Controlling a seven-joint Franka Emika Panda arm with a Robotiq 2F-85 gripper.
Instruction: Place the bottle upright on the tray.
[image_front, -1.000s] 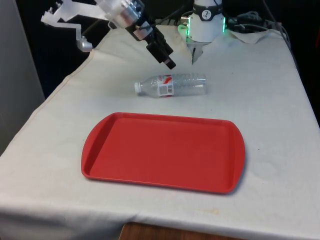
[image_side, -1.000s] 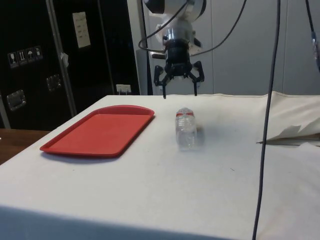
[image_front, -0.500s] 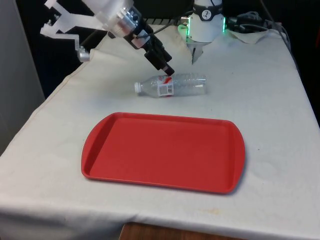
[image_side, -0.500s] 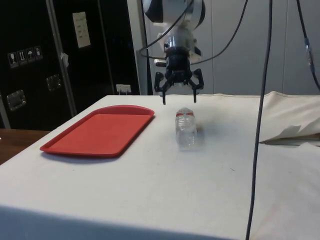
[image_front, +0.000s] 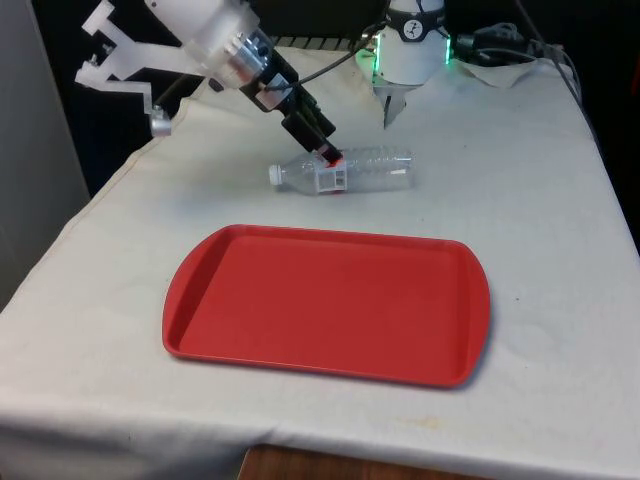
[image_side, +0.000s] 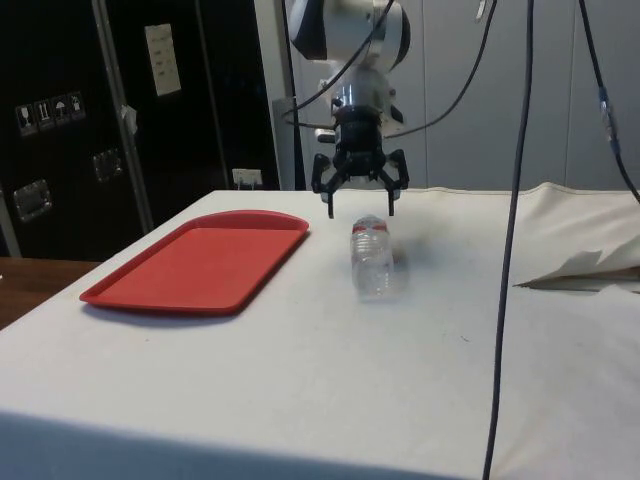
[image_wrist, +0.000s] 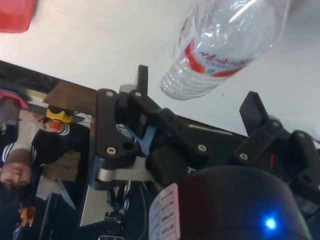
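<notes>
The gripper hangs with its fingers spread wide, gripping nothing, just above the bottle near the side view's centre. The clear bottle lies on its side on the white cloth, label under the fingertips. Below it in the front view sits the red tray, apart from the bottle.

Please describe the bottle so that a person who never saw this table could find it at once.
On the white cloth lies a red tray. Just past the tray's far edge, off it, the bottle lies on its side, with the open gripper right above it. It is clear plastic with a white cap and a red-and-white label, the one see-through thing there.
</notes>
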